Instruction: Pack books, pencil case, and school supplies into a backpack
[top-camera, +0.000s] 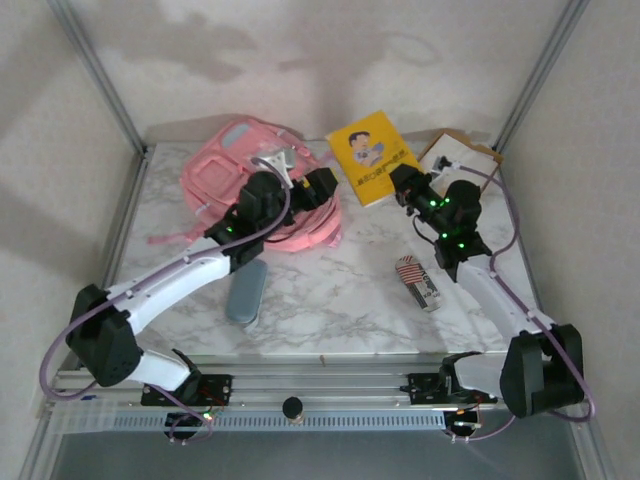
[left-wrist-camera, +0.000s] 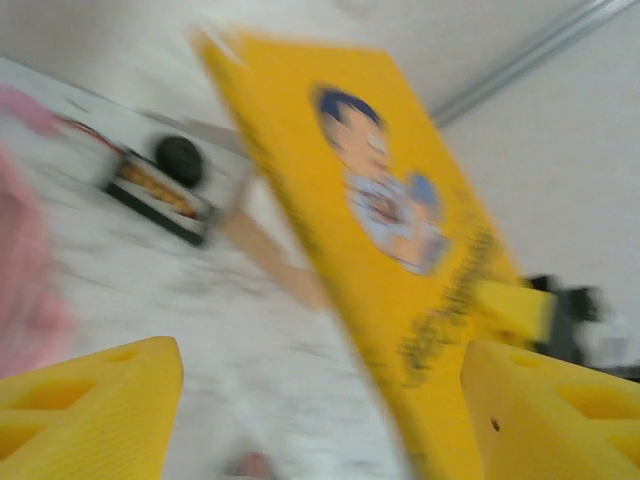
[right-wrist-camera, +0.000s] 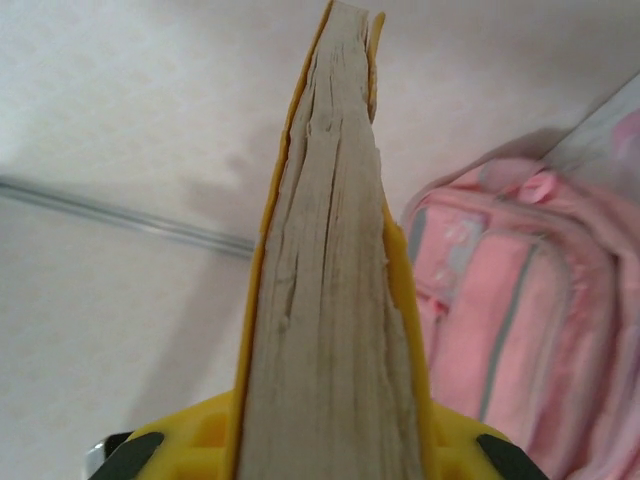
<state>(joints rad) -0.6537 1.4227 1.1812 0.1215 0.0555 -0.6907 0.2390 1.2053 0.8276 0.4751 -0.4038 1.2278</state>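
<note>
The right pincer (top-camera: 403, 183) is clamped on a yellow book (top-camera: 372, 155). It grips the book's near right edge and holds it tilted over the far middle of the table (top-camera: 340, 300), with the cartoon cover turned toward the overhead camera. In the right wrist view this pincer (right-wrist-camera: 325, 445) has a yellow finger (right-wrist-camera: 190, 440) pressed to each cover, and the pale page edges of the book (right-wrist-camera: 330, 300) rise between them.

The left pincer (top-camera: 322, 188) hangs just left of the book, over the right side of the pink backpack (top-camera: 225, 170). Its jaws stand apart. In its own wrist view the two yellow fingers (left-wrist-camera: 90, 400) sit wide at the bottom corners, and the book (left-wrist-camera: 400, 250) leans beyond them, closer to the right-hand finger. That view is blurred, so it cannot be told whether the finger touches the book.

The backpack lies crumpled at the far left of the table. The grey-blue pencil case (top-camera: 247, 290) lies nearer, left of the middle, just beside the left arm. The flag-striped pack (top-camera: 417, 282) lies right of the middle, close to the right arm. A cardboard tray (top-camera: 462, 155) sits in the far right corner.

The left wrist view also shows, blurred, a black round object (left-wrist-camera: 180, 158) just beside a black rectangular item (left-wrist-camera: 160, 195) with orange marks.
</note>
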